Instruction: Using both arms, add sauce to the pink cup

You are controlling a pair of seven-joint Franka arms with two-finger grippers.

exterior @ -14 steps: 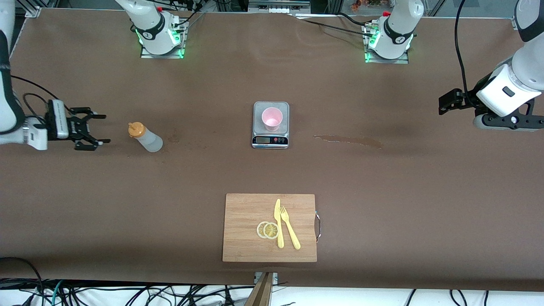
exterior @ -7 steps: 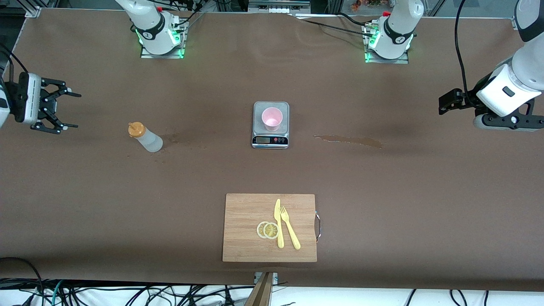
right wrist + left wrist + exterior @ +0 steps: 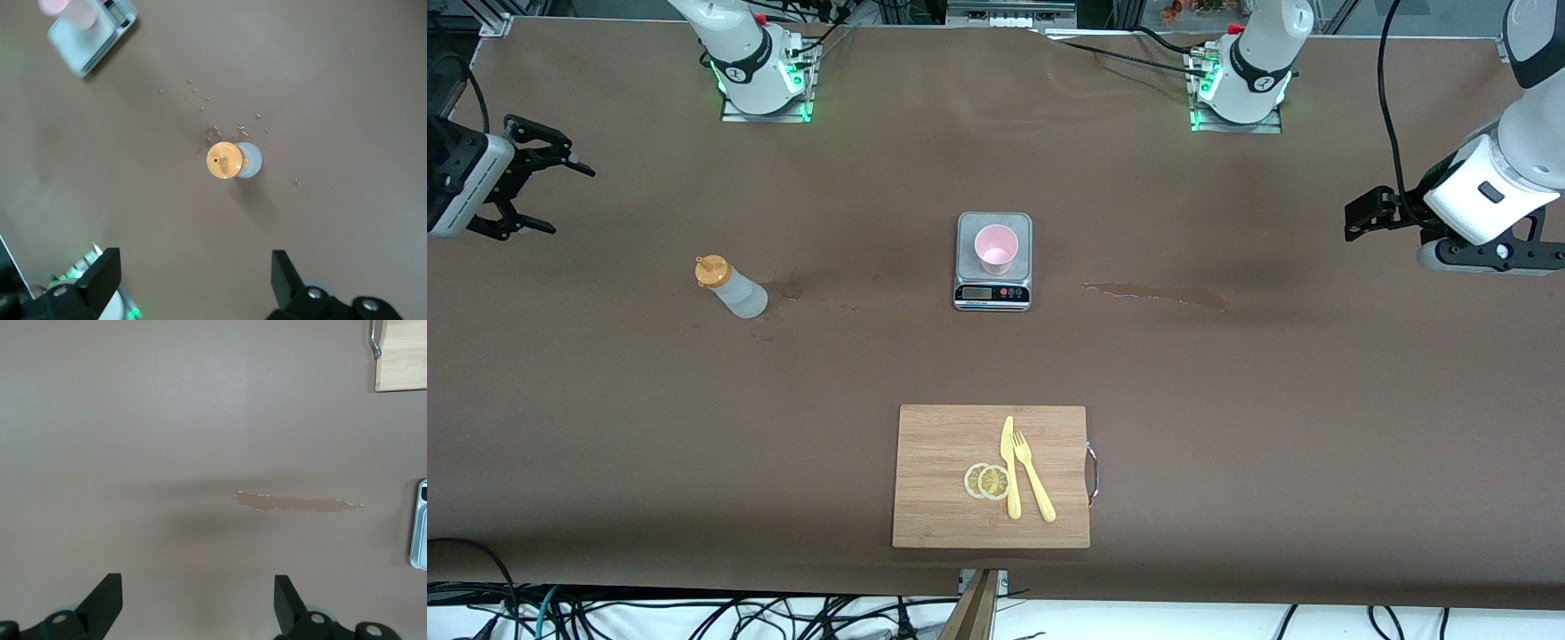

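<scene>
The sauce bottle point(image 3: 732, 289), whitish with an orange cap point(image 3: 225, 160), stands upright on the brown table toward the right arm's end. The pink cup point(image 3: 996, 248) sits on a small grey kitchen scale point(image 3: 993, 296) at the table's middle; both show in a corner of the right wrist view, the cup point(image 3: 67, 10) blurred. My right gripper point(image 3: 567, 199) hangs open and empty over the table's edge at the right arm's end, well apart from the bottle. At the left arm's end my left gripper point(image 3: 197, 595) waits, open and empty over bare table.
A wooden cutting board point(image 3: 934, 444) with lemon slices point(image 3: 988, 481), a yellow knife and a fork lies nearer the front camera than the scale. A brown spill streak point(image 3: 1156, 293) marks the table between scale and left arm. Small drops point(image 3: 200, 100) dot the table by the bottle.
My right gripper has drawn back from beside the bottle, rising and moving toward the right arm's end of the table. The bottle, the cup and the left arm have not moved.
</scene>
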